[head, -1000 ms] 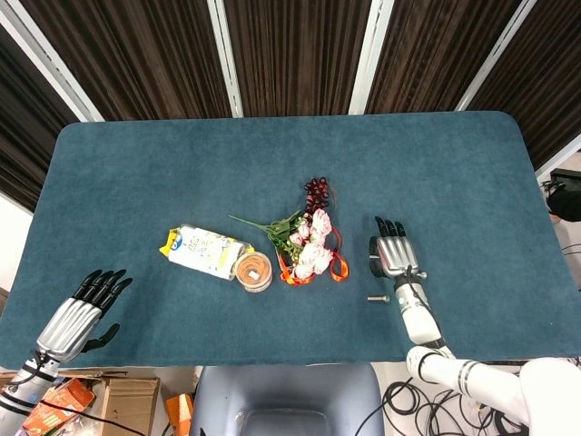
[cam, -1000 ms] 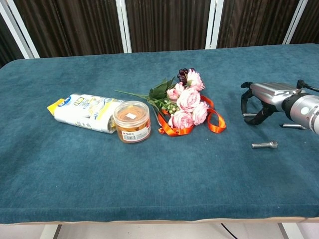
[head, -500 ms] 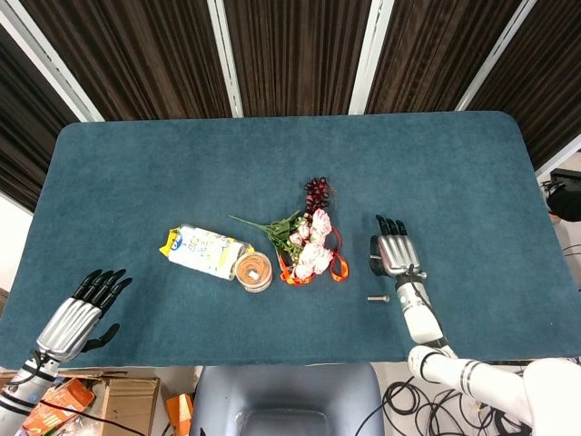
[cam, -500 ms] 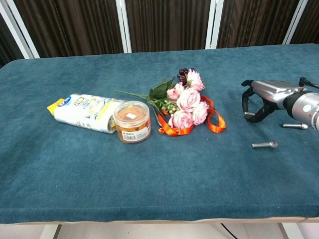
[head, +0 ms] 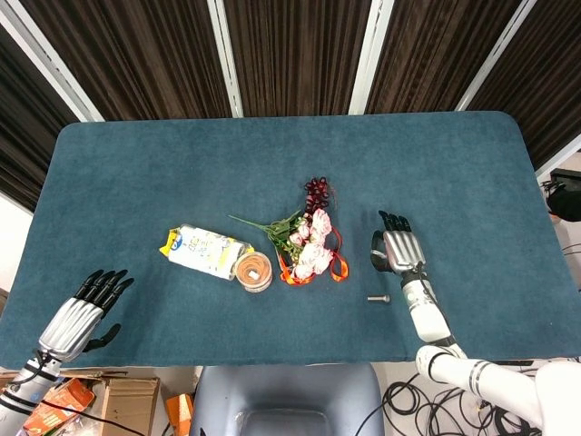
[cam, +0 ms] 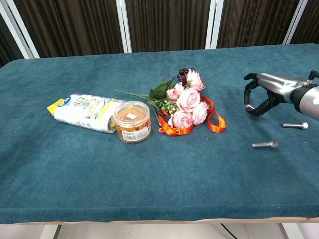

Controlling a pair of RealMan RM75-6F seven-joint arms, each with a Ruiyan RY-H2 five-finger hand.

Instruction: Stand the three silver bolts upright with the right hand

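Note:
Two silver bolts lie flat on the blue cloth: one bolt [cam: 264, 145] near the front, also seen from the head view as the bolt [head: 378, 297], and a second bolt [cam: 295, 126] further right. My right hand [cam: 269, 92] [head: 397, 250] hovers just above the cloth behind them. Its fingers are curled in, and the third bolt [cam: 247, 106] appears pinched between thumb and fingertips, mostly hidden. My left hand [head: 82, 313] hovers at the front left table edge with its fingers spread, holding nothing.
A bouquet of pink flowers with an orange ribbon [cam: 188, 107] lies left of my right hand. Further left are a clear jar with orange contents [cam: 131, 121] and a snack bag [cam: 82, 113]. The table's front edge [cam: 159, 211] runs close below.
My right hand has risen off the cloth and shifted slightly right. The bolt that lay by its thumb is no longer on the table. My left hand has not moved.

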